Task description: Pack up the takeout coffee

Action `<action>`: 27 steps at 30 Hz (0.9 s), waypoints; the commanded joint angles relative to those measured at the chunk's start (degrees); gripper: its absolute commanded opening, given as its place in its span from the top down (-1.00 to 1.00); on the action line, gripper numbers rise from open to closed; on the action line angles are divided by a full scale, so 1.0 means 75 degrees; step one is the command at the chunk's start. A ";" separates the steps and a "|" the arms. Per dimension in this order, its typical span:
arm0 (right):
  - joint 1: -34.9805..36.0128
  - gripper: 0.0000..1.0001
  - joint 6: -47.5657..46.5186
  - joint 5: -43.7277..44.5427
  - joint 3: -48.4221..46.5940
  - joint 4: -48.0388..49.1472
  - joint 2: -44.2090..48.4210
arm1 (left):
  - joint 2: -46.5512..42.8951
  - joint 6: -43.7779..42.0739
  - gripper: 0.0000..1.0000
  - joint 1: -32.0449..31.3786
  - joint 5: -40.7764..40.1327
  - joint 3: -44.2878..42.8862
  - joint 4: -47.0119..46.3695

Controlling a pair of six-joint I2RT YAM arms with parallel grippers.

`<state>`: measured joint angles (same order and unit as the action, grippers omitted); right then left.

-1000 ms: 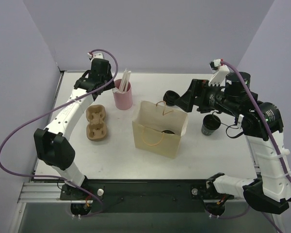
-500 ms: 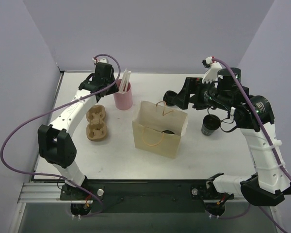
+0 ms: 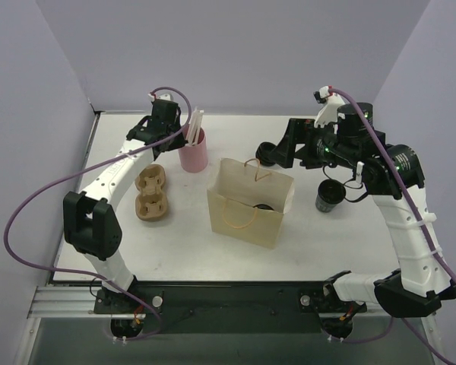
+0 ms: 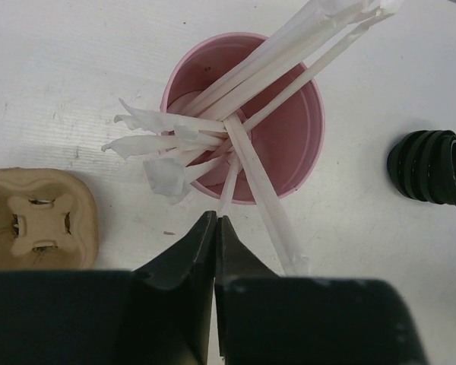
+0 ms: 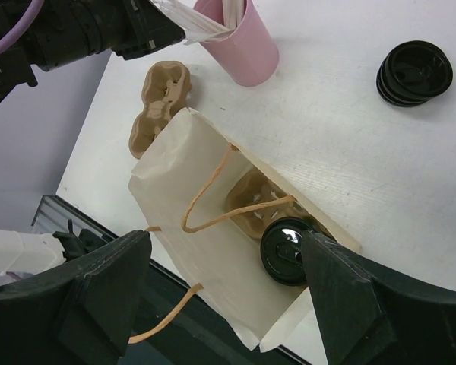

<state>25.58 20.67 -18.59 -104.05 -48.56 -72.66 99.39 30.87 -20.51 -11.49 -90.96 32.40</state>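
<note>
Right wrist: lidded cup (image 5: 285, 251) inside bag (image 5: 184, 199)

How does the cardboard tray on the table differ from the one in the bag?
On the white table, one brown cardboard tray lies exposed and empty; inside the tan paper bag, the other brown cardboard tray has a lidded black cup against it. Same moulded shape.
</note>
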 commanded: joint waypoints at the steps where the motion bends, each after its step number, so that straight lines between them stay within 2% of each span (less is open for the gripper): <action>1: -0.0095 -0.64 -0.0107 -0.0123 -0.0271 0.0193 -0.0050 | -0.0045 -0.0062 0.91 -0.0007 0.0078 -0.0340 0.0027; 3: -0.0118 -0.64 -0.0084 -0.0123 -0.0341 0.0204 -0.0050 | -0.0069 -0.0120 1.00 -0.0007 0.0067 -0.0551 0.0318; 16: -0.0259 -0.64 -0.0201 -0.0029 -0.0763 0.0205 -0.0179 | -0.0233 -0.0014 1.00 -0.0113 0.0125 -0.2449 0.2135; 27: -0.0364 -0.65 -0.0178 -0.0100 -0.1103 0.0216 -0.0319 | -0.0350 -0.0377 1.00 -0.0113 -0.0695 -0.3575 0.3320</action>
<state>23.31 19.38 -18.85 -110.10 -48.18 -75.00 99.22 30.20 -21.28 -13.56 -113.86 53.21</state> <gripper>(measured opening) 0.824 0.023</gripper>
